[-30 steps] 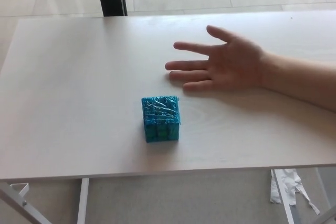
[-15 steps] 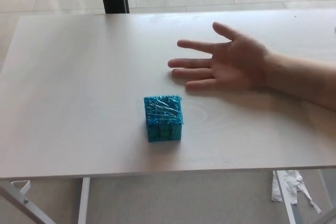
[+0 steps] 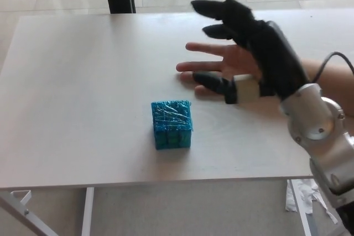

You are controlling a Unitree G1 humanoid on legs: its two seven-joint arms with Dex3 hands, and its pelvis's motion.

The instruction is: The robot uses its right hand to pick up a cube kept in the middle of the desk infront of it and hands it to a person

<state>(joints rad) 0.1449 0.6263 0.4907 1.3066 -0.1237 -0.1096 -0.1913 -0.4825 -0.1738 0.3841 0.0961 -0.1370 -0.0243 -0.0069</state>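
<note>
right robot hand [image 3: 251, 48]: spread wide, empty | blue cube [image 3: 172, 124]: film-wrapped, likely light, slick | grasp: opposite side faces | table [image 3: 77, 81]

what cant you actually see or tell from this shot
All head view.
- Person's hand: palm and wrist hidden behind the robot's right hand.
- Left hand: not in view.
- Blue cube: far and left faces turned away; wrapping detail too small to make out.
- Desk: right end cut off by the picture's edge.
</note>
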